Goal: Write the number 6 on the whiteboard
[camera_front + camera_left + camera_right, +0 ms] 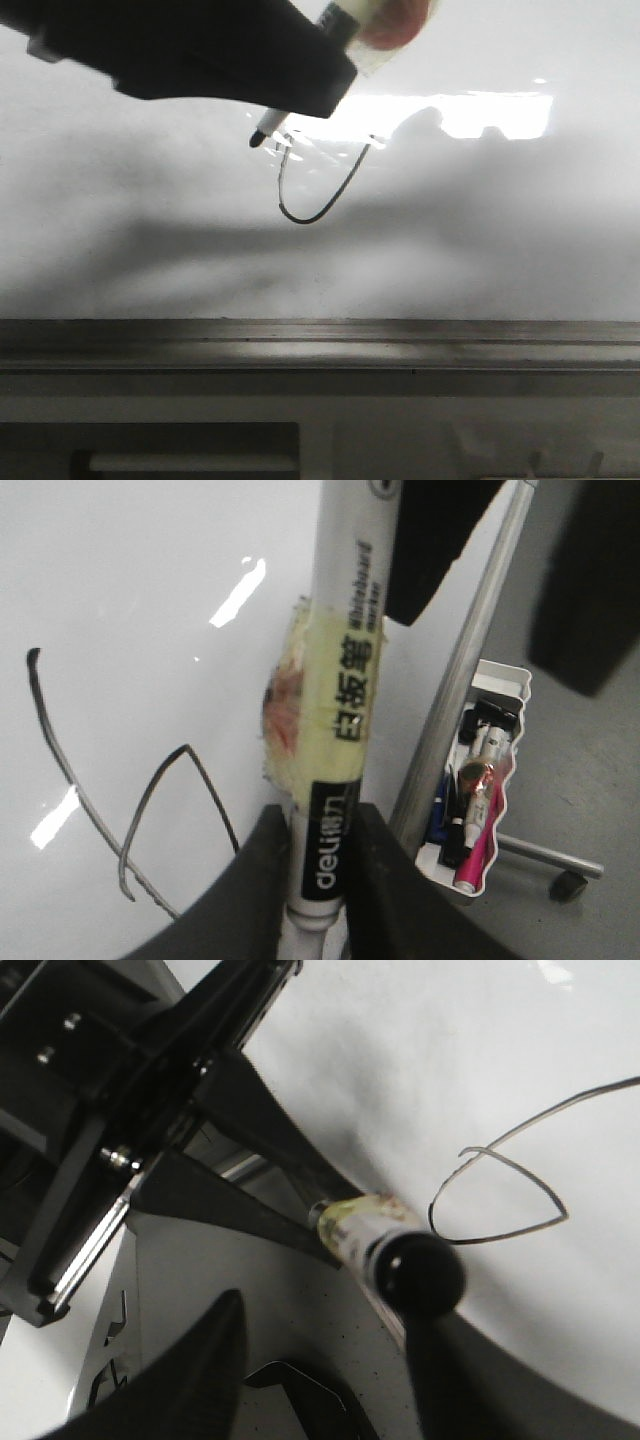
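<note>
My left gripper [325, 85] is shut on a white whiteboard marker [340, 680] wrapped in yellow tape; the jaws clamp its barrel in the left wrist view [320, 825]. The marker's black tip [258, 138] is at the whiteboard [500, 230], just left of the upper end of a thin black line. This line, the number 6 [300, 216], shows as a curved stroke below the tip. In the left wrist view it is a long slanted stem with a loop [150, 800]. The right wrist view shows the loop [505, 1228] beside the marker [365, 1228]. My right gripper [325, 1390] is open and empty.
A grey metal rail [320, 345] runs along the board's lower edge. A white tray [500, 680] with several markers hangs by the board's metal frame post [470, 660]. A wheeled stand foot [565, 880] rests on the floor. The left arm [120, 1090] fills the right wrist view's upper left.
</note>
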Robot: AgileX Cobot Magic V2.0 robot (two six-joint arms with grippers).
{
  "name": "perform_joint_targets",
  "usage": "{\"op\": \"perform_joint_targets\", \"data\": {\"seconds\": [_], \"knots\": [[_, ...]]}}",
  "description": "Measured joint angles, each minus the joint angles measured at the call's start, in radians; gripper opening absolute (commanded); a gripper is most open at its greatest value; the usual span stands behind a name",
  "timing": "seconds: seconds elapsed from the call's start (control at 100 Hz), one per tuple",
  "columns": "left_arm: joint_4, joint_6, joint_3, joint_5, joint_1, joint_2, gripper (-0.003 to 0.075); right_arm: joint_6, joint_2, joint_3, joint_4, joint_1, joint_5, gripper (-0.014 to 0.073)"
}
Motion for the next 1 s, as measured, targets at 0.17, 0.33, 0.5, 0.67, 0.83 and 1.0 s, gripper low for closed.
{"op": "perform_joint_targets", "data": {"seconds": [0.17,0.33,0.5,0.67,0.83,1.0], "knots": [[-0.029,-0.070,0.012,-0.060,0.027,-0.042,-0.0020,0.007,-0.023,0.002,-0.035,-0.068,0.002,0.0399],[-0.232,-0.104,0.106,-0.189,0.089,-0.155,-0.0020,0.020,-0.125,0.062,-0.053,-0.171,0.001,0.0392],[-0.453,-0.114,0.225,-0.322,0.105,-0.237,-0.0020,0.024,-0.252,0.189,-0.054,-0.217,-0.052,0.0392],[-0.527,-0.114,0.251,-0.341,0.105,-0.194,-0.0020,0.026,-0.303,0.265,-0.009,-0.221,-0.123,0.0392],[-0.543,-0.114,0.215,-0.343,0.105,-0.104,-0.0020,0.026,-0.306,0.276,0.009,-0.221,-0.131,0.0392],[-0.545,-0.114,0.172,-0.347,0.105,-0.044,-0.0020,0.026,-0.306,0.279,0.011,-0.221,-0.131,0.0392]]}}
